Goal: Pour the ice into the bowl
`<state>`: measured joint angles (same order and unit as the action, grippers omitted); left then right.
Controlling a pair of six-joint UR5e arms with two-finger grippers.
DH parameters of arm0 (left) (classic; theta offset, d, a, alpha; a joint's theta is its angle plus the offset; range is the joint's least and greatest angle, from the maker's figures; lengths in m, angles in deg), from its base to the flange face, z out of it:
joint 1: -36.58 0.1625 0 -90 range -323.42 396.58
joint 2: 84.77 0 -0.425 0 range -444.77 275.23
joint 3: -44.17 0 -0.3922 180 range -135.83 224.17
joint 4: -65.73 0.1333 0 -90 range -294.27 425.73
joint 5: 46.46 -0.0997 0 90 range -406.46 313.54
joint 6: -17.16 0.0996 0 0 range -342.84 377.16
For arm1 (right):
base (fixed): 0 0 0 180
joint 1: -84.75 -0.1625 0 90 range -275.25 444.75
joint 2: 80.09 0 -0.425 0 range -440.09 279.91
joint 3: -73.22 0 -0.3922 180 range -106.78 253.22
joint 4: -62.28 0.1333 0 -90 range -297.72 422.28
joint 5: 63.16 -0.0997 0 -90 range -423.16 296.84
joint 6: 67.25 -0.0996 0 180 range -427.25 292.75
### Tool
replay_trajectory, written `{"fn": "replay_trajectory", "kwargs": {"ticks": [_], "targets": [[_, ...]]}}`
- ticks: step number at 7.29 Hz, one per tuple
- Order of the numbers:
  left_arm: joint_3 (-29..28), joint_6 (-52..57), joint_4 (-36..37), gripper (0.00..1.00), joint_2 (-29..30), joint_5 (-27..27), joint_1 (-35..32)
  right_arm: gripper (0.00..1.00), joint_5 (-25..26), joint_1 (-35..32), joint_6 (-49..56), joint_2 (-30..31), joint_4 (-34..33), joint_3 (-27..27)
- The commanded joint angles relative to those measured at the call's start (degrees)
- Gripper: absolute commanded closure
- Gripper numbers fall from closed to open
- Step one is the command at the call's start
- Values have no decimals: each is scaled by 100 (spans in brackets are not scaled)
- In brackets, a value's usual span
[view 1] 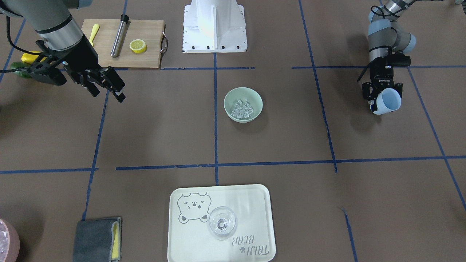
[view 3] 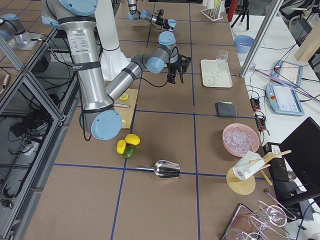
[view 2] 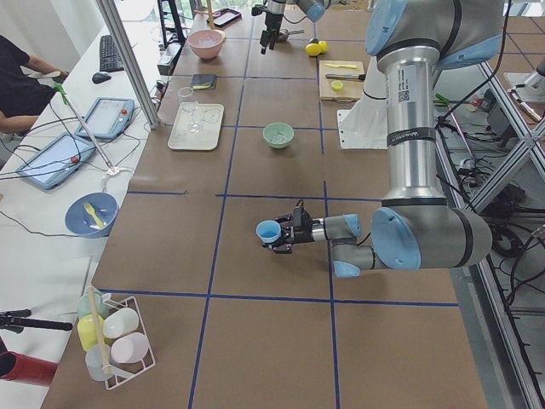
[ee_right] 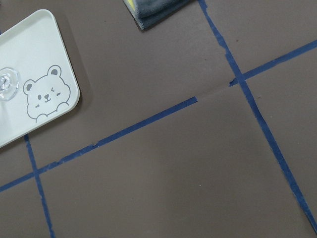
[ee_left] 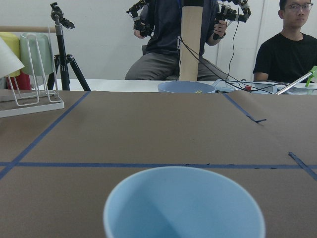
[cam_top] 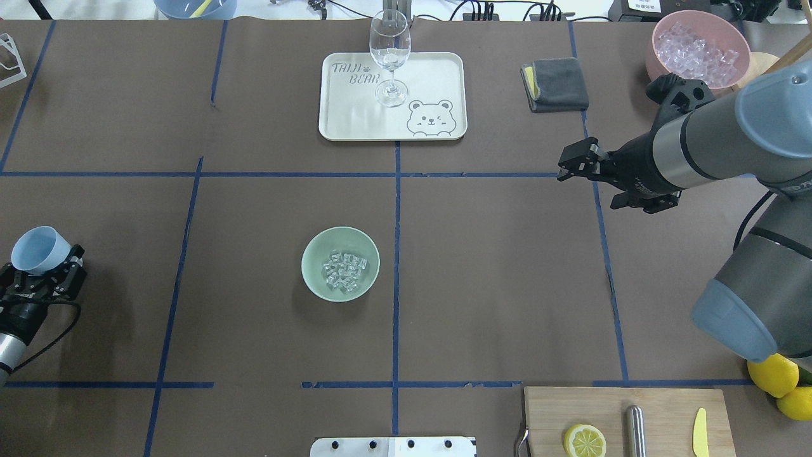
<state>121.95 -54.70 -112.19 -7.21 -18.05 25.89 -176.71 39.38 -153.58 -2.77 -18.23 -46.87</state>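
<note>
Brown worktop [cam_top: 495, 273], centre: the ice [cam_top: 344, 271] lies inside the bowl [cam_top: 314, 251], so the pour looks complete. Your left gripper [cam_top: 43, 263] fingers pinch the empty-looking blue cup [cam_top: 39, 249], not yet set down; right gripper [view 1: 108, 95] fingers spread, empty.

Ice [cam_top: 344, 271] in bowl [cam_top: 315, 249], glass [cam_top: 389, 46] on tray [cam_top: 346, 117] beyond it

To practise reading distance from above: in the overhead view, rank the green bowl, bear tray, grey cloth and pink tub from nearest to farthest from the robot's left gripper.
From the left gripper, holding the blue cup at the left edge:
1. bowl, left of centre.
2. tray, far side, middle.
3. grey cloth, right of the tray.
4. pink tub, far right corner.
</note>
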Motion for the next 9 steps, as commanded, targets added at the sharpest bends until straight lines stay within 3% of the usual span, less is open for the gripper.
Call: {"fn": "replay_trajectory", "kwargs": {"ticks": [1,3,4,8,9], "targets": [[-35,6,11,82,39,7,6,0,0,2,-33,-23,0,-6],[-44,49,20,34,39,15,6,0,0,2,-33,-24,0,-15],[-36,67,20,0,30,59,6,0,0,2,-33,-32,0,-6],[131,436,-85,0,-258,847,-29,0,-9,11,-33,-59,0,-6],[575,436,-86,0,-599,1251,-29,0,-9,11,-33,-67,0,-15]]}}
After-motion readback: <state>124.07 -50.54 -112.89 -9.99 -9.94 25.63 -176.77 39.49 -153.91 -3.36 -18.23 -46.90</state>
